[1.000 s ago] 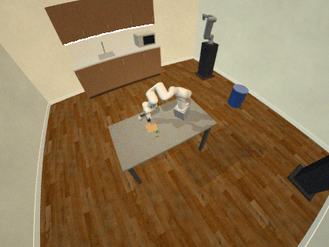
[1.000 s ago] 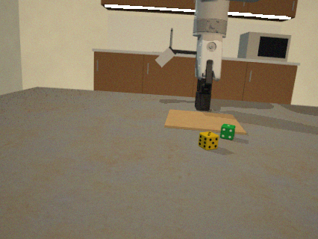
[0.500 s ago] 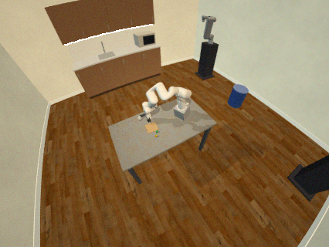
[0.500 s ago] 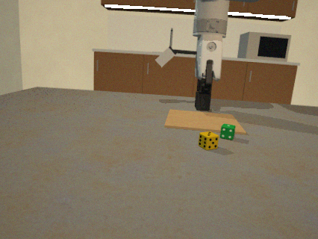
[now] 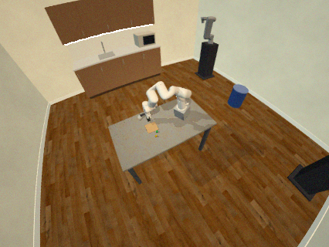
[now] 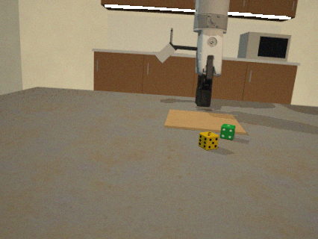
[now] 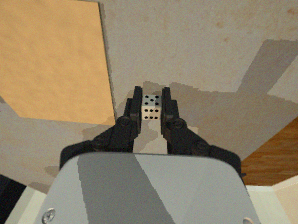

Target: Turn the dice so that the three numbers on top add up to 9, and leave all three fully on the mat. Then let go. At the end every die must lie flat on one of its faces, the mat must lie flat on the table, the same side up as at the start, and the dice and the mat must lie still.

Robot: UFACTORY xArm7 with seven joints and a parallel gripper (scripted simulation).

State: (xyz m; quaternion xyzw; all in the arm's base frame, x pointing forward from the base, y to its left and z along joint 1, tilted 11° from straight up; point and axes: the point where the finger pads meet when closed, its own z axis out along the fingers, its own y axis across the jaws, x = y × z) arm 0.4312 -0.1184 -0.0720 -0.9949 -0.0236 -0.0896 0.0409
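The gripper (image 5: 148,120) (image 6: 203,104) (image 7: 151,97) points down, its black fingers closed on a white die (image 7: 151,107), at the centre of the wrist frame. That die shows a five-pip face above a six-pip face in this frame; whether it touches the table cannot be told. The tan mat (image 5: 151,127) (image 6: 201,120) (image 7: 55,62) lies flat at the upper left of the wrist frame, apart from the white die, and right of centre in the exterior frame. A green die (image 5: 157,131) (image 6: 228,132) sits at the mat's near right edge in the exterior frame, its base on the table, four pips facing the viewer. Below and left of it, a yellow die (image 5: 156,136) (image 6: 208,141) rests on the grey table (image 5: 131,144) (image 6: 112,179) (image 7: 200,40), off the mat.

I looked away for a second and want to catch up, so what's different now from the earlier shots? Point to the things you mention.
Little visibly changed. The gripper (image 6: 203,105) (image 7: 151,97) hangs slightly higher behind the mat (image 5: 151,127) (image 6: 199,120) (image 7: 55,62), and the yellow die (image 5: 156,136) (image 6: 208,141) and green die (image 5: 157,131) (image 6: 228,131) lie as they did.
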